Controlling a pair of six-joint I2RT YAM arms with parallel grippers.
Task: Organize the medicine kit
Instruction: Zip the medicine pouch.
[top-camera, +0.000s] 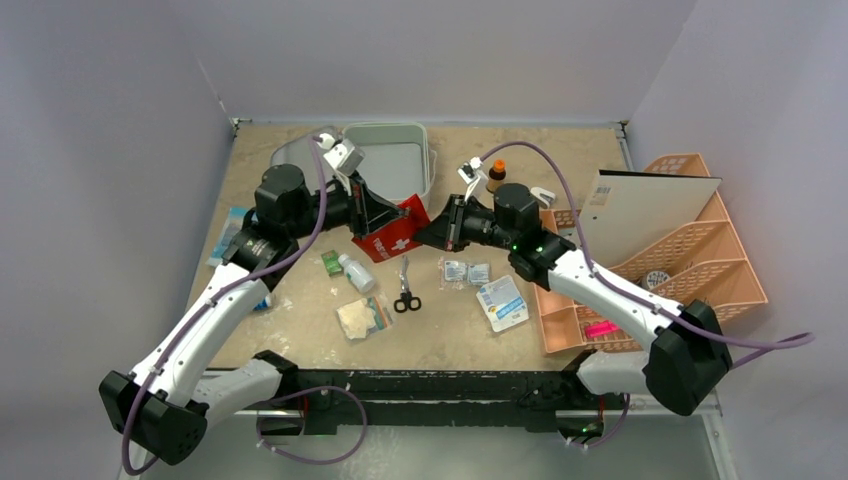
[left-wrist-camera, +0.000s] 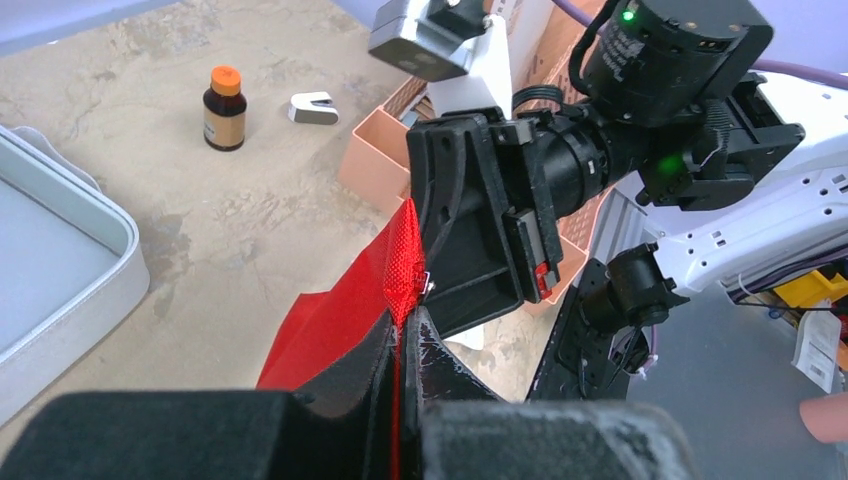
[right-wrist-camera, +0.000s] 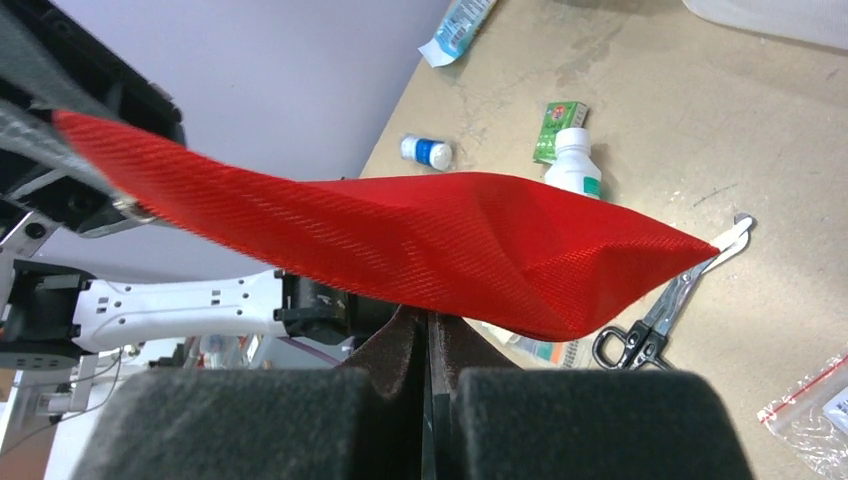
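The medicine kit (top-camera: 393, 160), a light-grey hinged case, lies open at the back middle of the table; its rim (left-wrist-camera: 95, 215) shows in the left wrist view. In front of it a red first aid pouch (top-camera: 392, 233) hangs above the table between both arms. My left gripper (top-camera: 371, 221) is shut on the pouch's upper edge, with red fabric (left-wrist-camera: 402, 250) pinched between its fingers (left-wrist-camera: 408, 318). My right gripper (top-camera: 429, 231) is shut on nothing, close to the pouch (right-wrist-camera: 400, 235), its fingers (right-wrist-camera: 428, 320) meeting under the fabric.
Below the pouch lie scissors (top-camera: 406, 291), a white bottle (top-camera: 356, 272), a green box (top-camera: 329, 262), a zip bag (top-camera: 362, 317), sachets (top-camera: 465, 270) and a packet (top-camera: 502, 303). A brown bottle (top-camera: 495, 175) stands at the back. A peach lattice organizer (top-camera: 665, 265) fills the right side.
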